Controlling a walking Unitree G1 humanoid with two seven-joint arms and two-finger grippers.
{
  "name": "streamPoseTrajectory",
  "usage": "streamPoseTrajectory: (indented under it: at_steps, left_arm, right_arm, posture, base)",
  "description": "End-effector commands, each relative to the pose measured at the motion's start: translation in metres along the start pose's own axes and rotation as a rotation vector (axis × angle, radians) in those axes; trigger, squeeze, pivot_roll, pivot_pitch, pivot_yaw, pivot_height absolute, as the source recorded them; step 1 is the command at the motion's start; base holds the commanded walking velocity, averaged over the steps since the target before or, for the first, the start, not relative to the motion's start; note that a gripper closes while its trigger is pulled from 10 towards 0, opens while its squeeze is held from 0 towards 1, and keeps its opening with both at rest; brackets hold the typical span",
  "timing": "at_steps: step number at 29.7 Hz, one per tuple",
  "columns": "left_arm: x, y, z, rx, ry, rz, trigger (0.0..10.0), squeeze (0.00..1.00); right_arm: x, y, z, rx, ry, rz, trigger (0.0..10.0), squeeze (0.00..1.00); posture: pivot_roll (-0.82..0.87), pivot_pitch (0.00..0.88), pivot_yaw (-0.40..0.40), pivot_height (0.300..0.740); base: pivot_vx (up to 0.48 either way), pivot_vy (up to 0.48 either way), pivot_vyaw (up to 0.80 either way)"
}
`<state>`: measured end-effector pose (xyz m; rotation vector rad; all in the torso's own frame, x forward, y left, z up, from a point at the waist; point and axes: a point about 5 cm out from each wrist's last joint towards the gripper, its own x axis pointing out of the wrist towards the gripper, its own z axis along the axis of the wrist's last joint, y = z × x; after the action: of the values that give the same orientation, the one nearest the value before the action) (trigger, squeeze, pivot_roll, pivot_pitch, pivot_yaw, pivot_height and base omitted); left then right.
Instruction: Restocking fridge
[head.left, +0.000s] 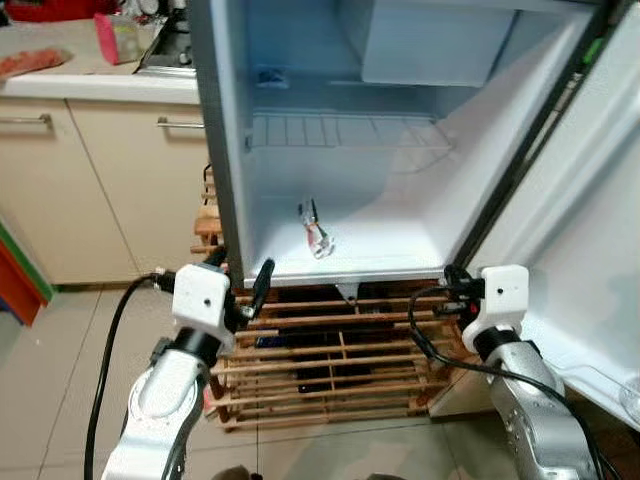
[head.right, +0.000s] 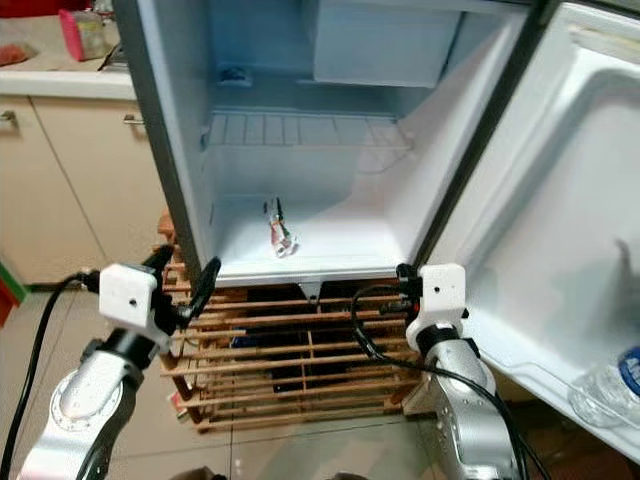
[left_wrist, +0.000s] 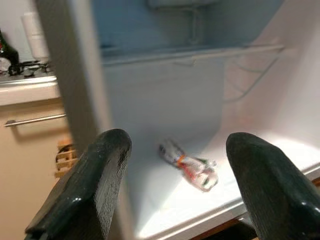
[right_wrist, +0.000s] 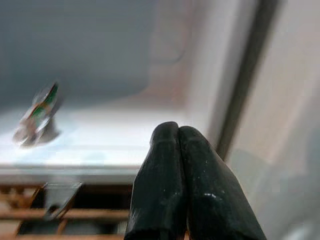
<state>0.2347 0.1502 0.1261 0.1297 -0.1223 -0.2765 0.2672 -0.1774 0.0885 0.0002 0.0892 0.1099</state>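
Note:
The small fridge (head.left: 230, 150) stands open on a wooden rack (head.left: 330, 365). On its white floor lies a clear wrapped bottle-like item (head.left: 316, 236) with red and green on it, also in the left wrist view (left_wrist: 192, 169) and the right wrist view (right_wrist: 38, 114). My left gripper (head.left: 240, 277) hovers open at the fridge's front left corner, just above the floor's lip, nothing between its fingers (left_wrist: 95, 185). My right gripper (head.left: 449, 281) is shut and empty at the front right corner, its fingers (right_wrist: 177, 170) pressed together.
The fridge door (head.right: 560, 230) swings wide to the right, with a water bottle (head.right: 612, 385) in its lower shelf. A wire shelf (head.left: 340, 130) and a freezer box (head.left: 440, 40) sit above. Beige cabinets (head.left: 90, 180) and a counter (head.left: 100, 82) stand at left.

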Motion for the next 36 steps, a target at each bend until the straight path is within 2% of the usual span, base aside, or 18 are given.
streamPoseTrajectory:
  at_steps: [1,5,10,20,28,32,36]
  left_arm:
    - [0.001,-0.008,-0.001,-0.038,0.010,-0.030,10.0,0.00]
    - [0.006,-0.004,0.001,-0.050,0.004,0.012,10.0,0.00]
    - [0.013,-0.004,0.002,-0.015,0.012,0.026,10.0,0.00]
    - [0.020,-0.003,0.000,-0.010,0.033,0.030,10.0,0.00]
    - [0.023,-0.012,0.004,0.002,0.008,-0.034,10.0,0.00]
    - [0.022,-0.013,0.006,-0.020,-0.011,-0.071,10.0,0.00]
    - [0.022,-0.017,0.010,0.004,-0.033,-0.110,10.0,0.00]
  right_arm:
    - [0.005,-0.018,0.005,0.013,-0.010,-0.077,10.0,0.00]
    - [0.008,-0.018,0.004,-0.009,-0.016,-0.063,10.0,0.00]
    - [0.011,-0.013,0.004,-0.010,-0.020,-0.051,10.0,0.00]
    - [0.009,-0.009,-0.002,-0.011,-0.014,-0.032,10.0,0.00]
    - [-0.001,-0.012,-0.012,-0.014,0.014,-0.049,10.0,0.00]
    - [-0.002,-0.016,-0.015,-0.017,0.025,-0.061,10.0,0.00]
    - [-0.003,-0.017,-0.018,-0.020,0.033,-0.065,10.0,0.00]
  posture:
    - [0.01,0.000,-0.064,0.740]
    - [0.01,0.000,-0.070,0.740]
    - [0.01,0.000,-0.074,0.740]
    - [0.01,0.000,-0.072,0.740]
    - [-0.01,0.000,-0.054,0.740]
    - [-0.01,0.000,-0.051,0.740]
    - [-0.02,0.000,-0.051,0.740]
  base:
    - [0.000,-0.480,0.00]
    - [0.000,0.000,0.00]
    - [0.000,0.000,0.00]
    - [-0.361,-0.318,0.00]
    - [0.000,0.000,0.00]
    - [0.000,-0.390,0.00]
    - [0.000,-0.480,0.00]
